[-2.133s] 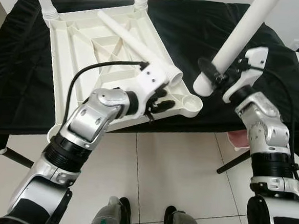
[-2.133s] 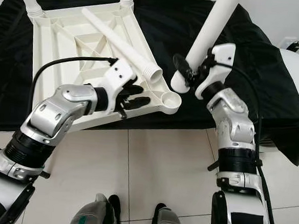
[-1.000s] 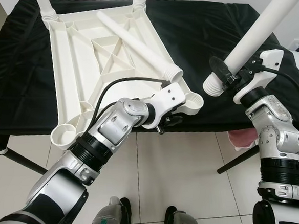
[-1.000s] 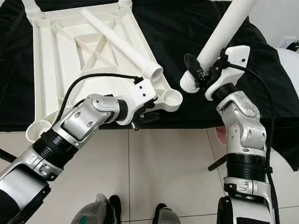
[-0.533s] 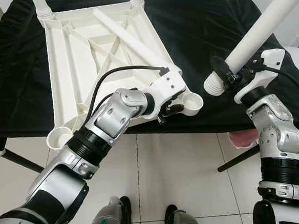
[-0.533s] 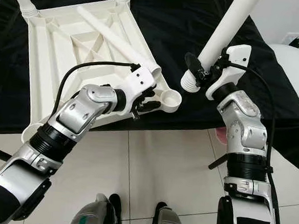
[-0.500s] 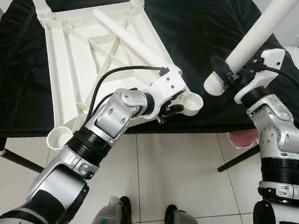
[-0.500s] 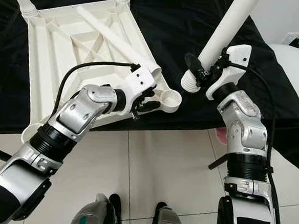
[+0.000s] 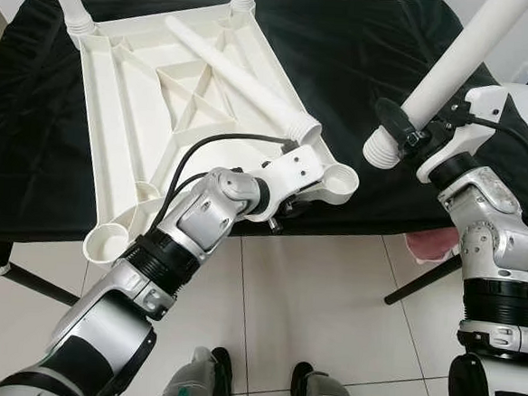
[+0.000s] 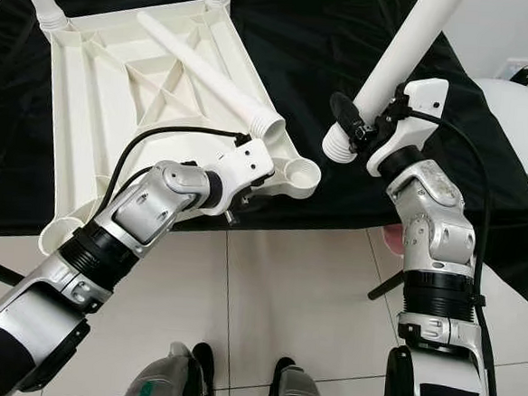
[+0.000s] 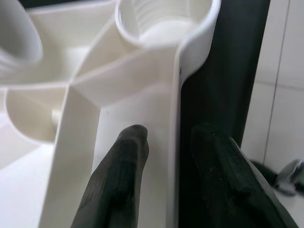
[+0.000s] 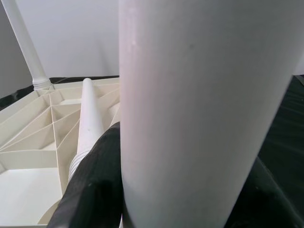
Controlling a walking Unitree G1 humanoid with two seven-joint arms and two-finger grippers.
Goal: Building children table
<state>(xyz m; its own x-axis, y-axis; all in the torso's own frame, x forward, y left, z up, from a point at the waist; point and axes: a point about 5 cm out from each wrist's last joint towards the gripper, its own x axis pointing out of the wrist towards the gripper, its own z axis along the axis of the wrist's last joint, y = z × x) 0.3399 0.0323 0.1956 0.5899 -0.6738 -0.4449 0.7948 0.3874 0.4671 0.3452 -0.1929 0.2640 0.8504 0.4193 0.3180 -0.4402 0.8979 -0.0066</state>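
White floor tiles point(image 9: 312, 292) spread under a worktop point(image 9: 364, 69) draped in black cloth. From the left eye view, the upturned tabletop point(image 9: 152, 109) lies at the worktop's front left, ribs up, two legs already standing in its far corner sockets and a loose leg point(image 9: 241, 79) lying across it. The left pincer point(image 9: 286, 213) reaches the tabletop's front edge beside the empty socket point(image 9: 340, 178) at the near right corner, which lies back from the worktop's front edge. The right pincer point(image 9: 404, 140) grasps a leg point(image 9: 445, 70) near its threaded end, tilted, hanging just right of the socket and apart from it.

In the right eye view the same holds: the leg's ribbed end point(image 10: 338, 147) hovers above the cloth, near the socket but not over it.

The left wrist view shows the left pincer's fingers point(image 11: 118, 185) straddling the tabletop's rim, one inside and one outside, still open around it, the socket just ahead.

The right wrist view shows the leg clasped between the right pincer's fingers point(image 12: 90, 190), the tabletop beyond.

The step in hand looks like fitting the third leg. Next, I judge, the right arm must bring the ribbed end over the socket, stand it upright, and seat it while the left steadies the tabletop.
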